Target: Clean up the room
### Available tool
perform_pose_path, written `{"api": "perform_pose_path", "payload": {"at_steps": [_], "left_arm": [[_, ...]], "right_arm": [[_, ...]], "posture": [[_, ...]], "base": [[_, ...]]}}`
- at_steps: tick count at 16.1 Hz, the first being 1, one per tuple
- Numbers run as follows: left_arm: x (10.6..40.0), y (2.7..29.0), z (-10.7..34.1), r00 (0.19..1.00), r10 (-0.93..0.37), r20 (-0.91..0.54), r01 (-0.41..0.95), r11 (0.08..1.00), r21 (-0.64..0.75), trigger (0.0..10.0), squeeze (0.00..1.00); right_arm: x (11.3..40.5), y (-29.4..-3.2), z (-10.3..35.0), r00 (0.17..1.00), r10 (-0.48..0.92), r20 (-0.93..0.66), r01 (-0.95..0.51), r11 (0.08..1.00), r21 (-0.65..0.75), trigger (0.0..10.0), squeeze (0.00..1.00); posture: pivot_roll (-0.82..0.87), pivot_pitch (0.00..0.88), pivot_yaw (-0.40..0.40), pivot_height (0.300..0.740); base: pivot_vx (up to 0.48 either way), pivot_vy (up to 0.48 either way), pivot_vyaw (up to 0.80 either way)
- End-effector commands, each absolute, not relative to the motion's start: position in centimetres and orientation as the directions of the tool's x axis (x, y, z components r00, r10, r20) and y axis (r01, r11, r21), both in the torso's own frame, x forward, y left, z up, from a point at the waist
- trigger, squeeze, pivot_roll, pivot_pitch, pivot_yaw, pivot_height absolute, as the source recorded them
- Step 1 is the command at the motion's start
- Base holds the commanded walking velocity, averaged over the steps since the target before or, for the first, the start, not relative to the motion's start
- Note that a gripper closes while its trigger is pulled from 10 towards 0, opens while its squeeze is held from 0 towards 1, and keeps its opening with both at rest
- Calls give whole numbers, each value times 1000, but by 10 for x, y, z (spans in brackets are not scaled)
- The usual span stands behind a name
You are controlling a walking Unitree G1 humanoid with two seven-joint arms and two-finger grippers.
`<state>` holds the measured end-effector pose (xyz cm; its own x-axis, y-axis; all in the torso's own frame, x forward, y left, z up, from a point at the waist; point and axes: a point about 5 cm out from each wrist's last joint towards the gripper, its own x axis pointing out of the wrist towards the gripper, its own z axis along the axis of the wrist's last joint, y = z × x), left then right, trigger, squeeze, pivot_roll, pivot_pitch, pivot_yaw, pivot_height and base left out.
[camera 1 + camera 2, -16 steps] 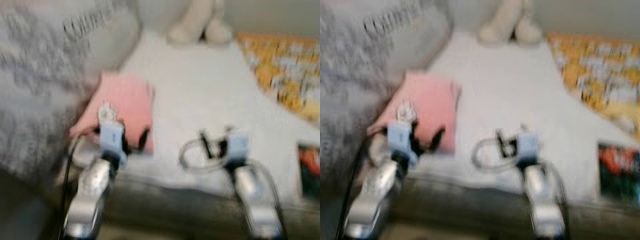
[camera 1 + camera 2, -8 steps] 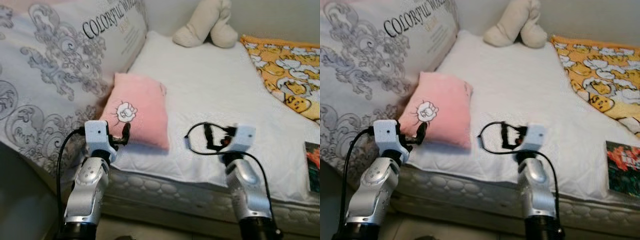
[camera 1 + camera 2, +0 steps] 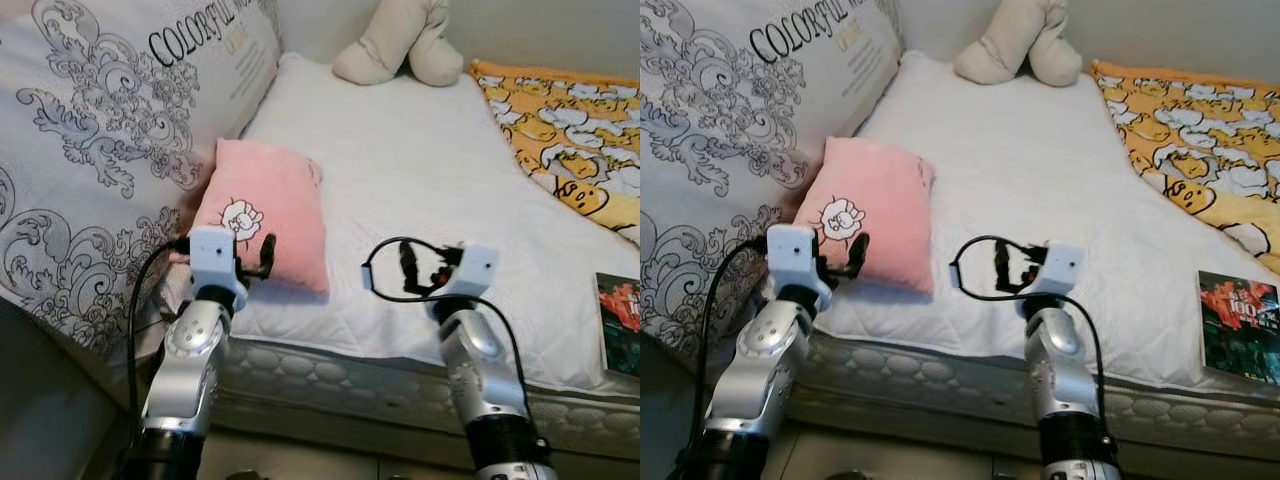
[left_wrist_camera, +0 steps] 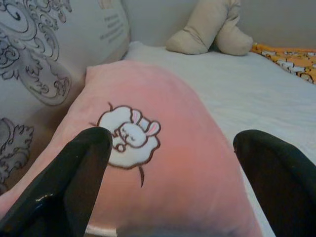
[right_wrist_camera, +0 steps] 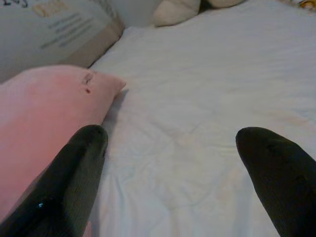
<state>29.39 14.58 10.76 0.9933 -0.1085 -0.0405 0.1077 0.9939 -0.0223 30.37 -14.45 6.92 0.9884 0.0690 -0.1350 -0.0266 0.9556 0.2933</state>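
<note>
A soft pink rectangular cushion with a white cartoon patch (image 3: 268, 211) lies near the front left corner of the white quilted bed (image 3: 430, 170), leaning against a large grey-patterned pillow (image 3: 100, 150). The left end effector (image 3: 252, 268) hovers just at the cushion's near edge with its fingers (image 4: 74, 182) spread apart around nothing. The right end effector (image 3: 420, 270) hangs over the bed's front edge beside the cushion, also spread and empty; a beige plush toy (image 3: 395, 40) sits at the far edge, a yellow printed blanket (image 3: 565, 130) along the right edge, and a dark book (image 3: 620, 322) near the front right corner.
</note>
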Motion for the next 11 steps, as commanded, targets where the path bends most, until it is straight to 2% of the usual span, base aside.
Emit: {"api": "perform_pose_path", "payload": {"at_steps": [1, 7, 11], "left_arm": [[296, 145, 108, 993, -109, -40, 107, 993, -40, 10000, 0], [295, 140, 103, 994, -94, -59, 92, 995, -31, 10000, 0], [299, 140, 106, 995, -85, -47, 85, 996, -11, 10000, 0]], "right_arm": [[312, -143, 79, 992, 79, -97, -49, 959, 279, 10000, 0], [311, -143, 78, 989, 110, -98, -86, 971, 225, 10000, 0], [315, -135, 77, 987, 129, -98, -105, 970, 219, 10000, 0]], "posture": [[6, 0, -2, 727], [-2, 0, -17, 727], [6, 0, -8, 727]], "base": [[0, 480, 0], [0, 442, 0], [0, 0, 0]]}}
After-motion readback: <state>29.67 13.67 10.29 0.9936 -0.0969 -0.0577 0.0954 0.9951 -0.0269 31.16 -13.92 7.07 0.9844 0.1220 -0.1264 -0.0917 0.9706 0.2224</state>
